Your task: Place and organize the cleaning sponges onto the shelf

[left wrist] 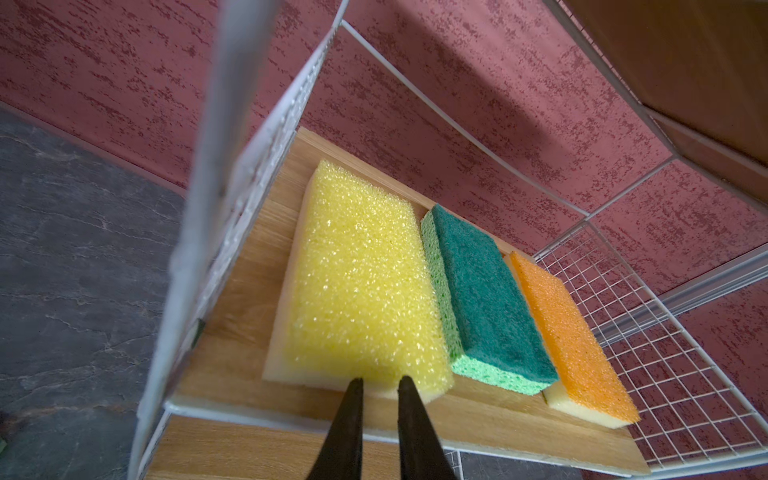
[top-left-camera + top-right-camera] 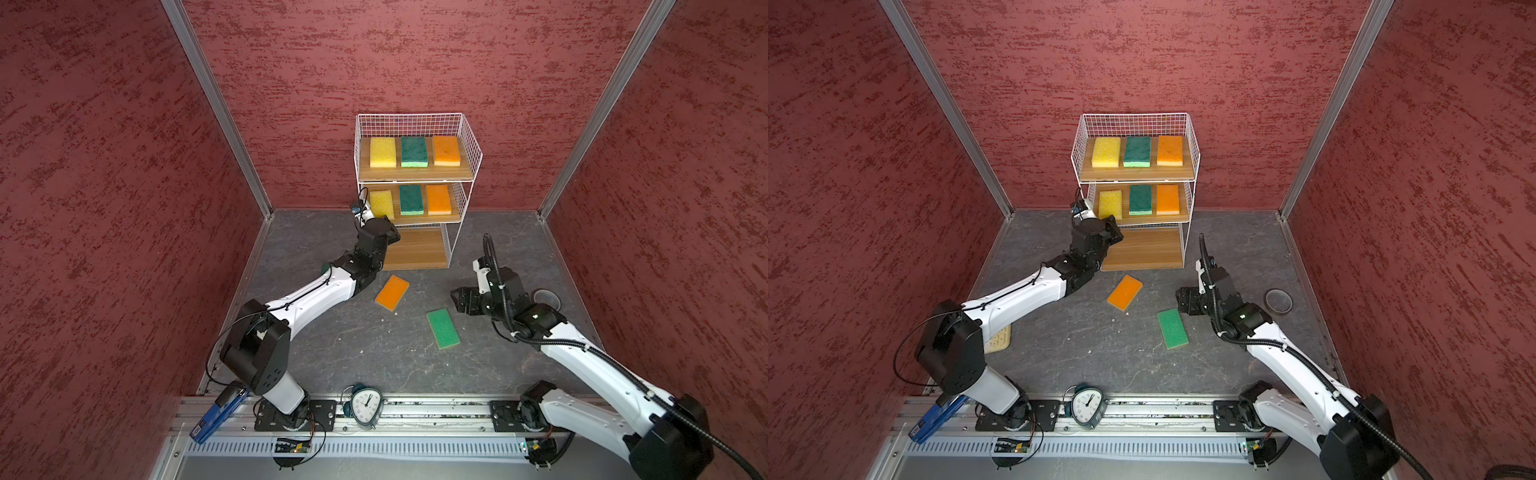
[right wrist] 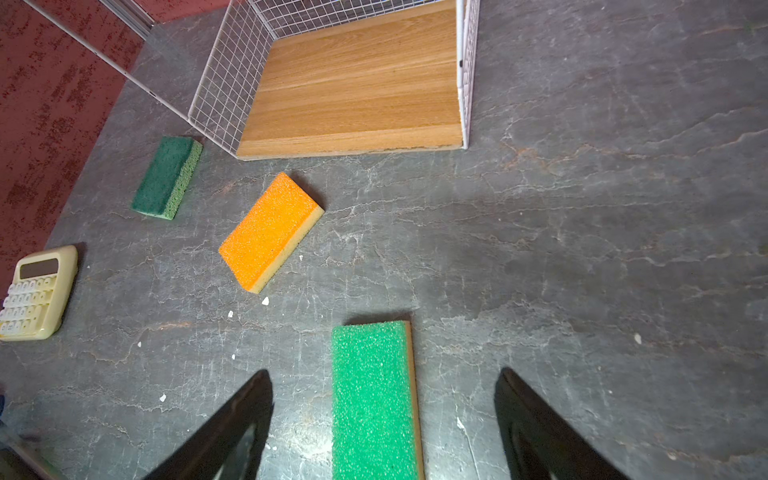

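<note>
- The shelf [image 2: 471, 141] is set against the far wall; a row of yellow, dark green and orange cleaning sponges is carried on each of the top and middle tiers, and the bottom board [image 2: 419, 249] is bare
- Three sponges are found on the floor: the orange floor sponge [image 3: 270, 232] just near of the shelf, the bright green sponge [image 3: 374, 399] nearer and further right, the dark green floor sponge [image 3: 166, 176] beside the shelf's near left corner
- The left gripper [image 1: 380, 380] is held at the left end of the middle tier; its fingers are drawn almost together with a slim gap, tips set at the near edge of the middle-tier yellow sponge [image 1: 357, 282]; nothing is seen pinched
- The step in hand is judged as tidying: that sponge is being squared in its row
- The right gripper [image 3: 382, 374] is hung over the bright green sponge, fingers spread wide to either side, no contact seen
- The next move is judged to call for a descent, a closing across the narrow width, then a carry to the bottom board, with the wire side walls cleared
- The cream calculator [image 3: 37, 291] at the far left is not part of the job
</note>
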You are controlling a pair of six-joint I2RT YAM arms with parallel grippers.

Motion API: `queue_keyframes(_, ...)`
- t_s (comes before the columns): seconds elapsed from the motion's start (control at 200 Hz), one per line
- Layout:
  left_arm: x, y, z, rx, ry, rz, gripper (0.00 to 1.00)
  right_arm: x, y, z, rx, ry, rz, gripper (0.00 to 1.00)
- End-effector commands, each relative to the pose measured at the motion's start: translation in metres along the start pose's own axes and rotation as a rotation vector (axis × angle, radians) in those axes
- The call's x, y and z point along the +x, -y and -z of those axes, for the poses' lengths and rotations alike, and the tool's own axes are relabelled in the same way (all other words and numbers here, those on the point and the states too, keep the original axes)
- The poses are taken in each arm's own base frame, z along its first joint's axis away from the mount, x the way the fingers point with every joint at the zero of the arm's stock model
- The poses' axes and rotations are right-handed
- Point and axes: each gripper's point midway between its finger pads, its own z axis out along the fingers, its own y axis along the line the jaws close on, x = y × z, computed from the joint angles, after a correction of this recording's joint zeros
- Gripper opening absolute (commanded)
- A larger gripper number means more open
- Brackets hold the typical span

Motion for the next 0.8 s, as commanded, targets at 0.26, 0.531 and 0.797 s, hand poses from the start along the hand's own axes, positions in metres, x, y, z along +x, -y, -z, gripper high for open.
queue_keyframes(0.26, -0.002, -0.008, -0.005, -0.030, 0.026, 0.013, 0.18, -0.002, 0.002, -0.005, 0.010, 0.013, 0.012, 0.85)
queue_keyframes(0.531, -0.001, -0.009, -0.012, -0.032, 0.019, 0.018, 0.18, -0.002, 0.001, -0.006, 0.007, 0.012, 0.013, 0.85)
queue_keyframes(0.797, 0.004, -0.008, -0.017, -0.023, 0.017, 0.038, 0.19, -0.002, 0.001, -0.006, 0.007, 0.010, 0.010, 0.85)
